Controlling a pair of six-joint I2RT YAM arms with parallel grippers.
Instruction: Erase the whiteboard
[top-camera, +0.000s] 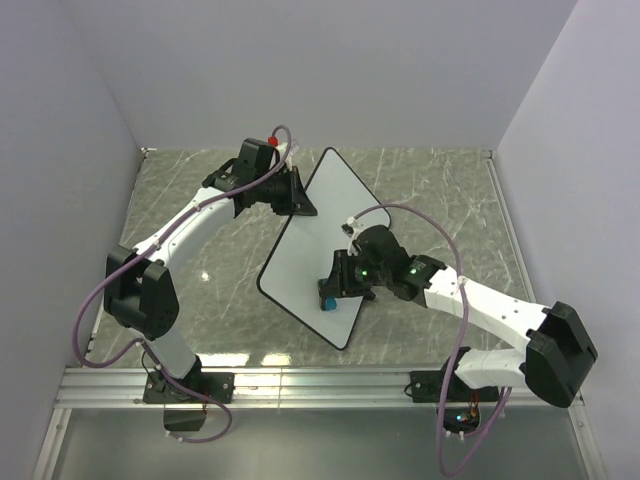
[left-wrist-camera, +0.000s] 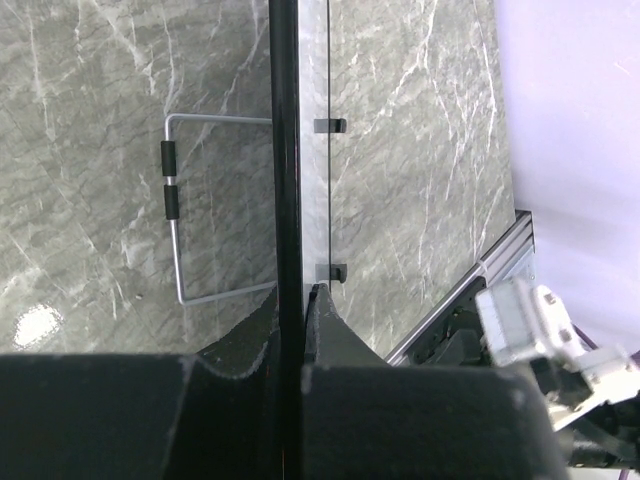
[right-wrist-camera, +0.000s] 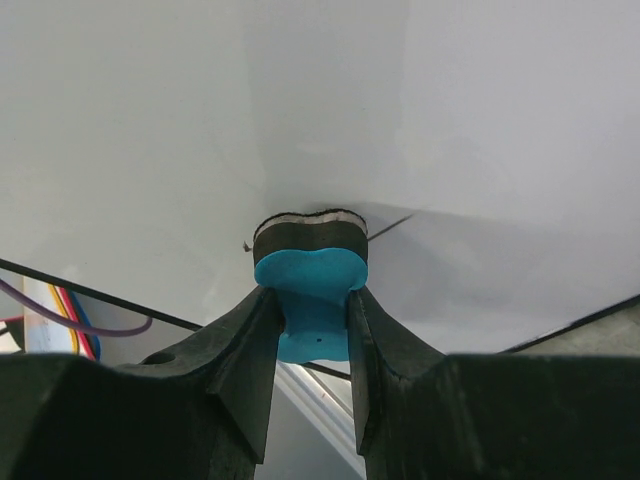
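The large flat white rectangular whiteboard with a thin black rim (top-camera: 318, 238) stands tilted on its edge mid-table on the grey marbled tabletop (top-camera: 440, 190). The left gripper (top-camera: 298, 196) is clamped on its upper far edge. The right gripper (right-wrist-camera: 312, 330) squeezes a small blue eraser block (right-wrist-camera: 312, 300), whose dark felt presses against the board's face.

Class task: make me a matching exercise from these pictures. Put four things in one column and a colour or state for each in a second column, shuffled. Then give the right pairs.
Column one
1. left pincer
2. right pincer
3. whiteboard
4. table

Column two
A. shut on the blue eraser
B. grey-green marble pattern
C. shut on the board's thin black rim
D. white face, rounded corners

Pairs: 1-C, 2-A, 3-D, 4-B
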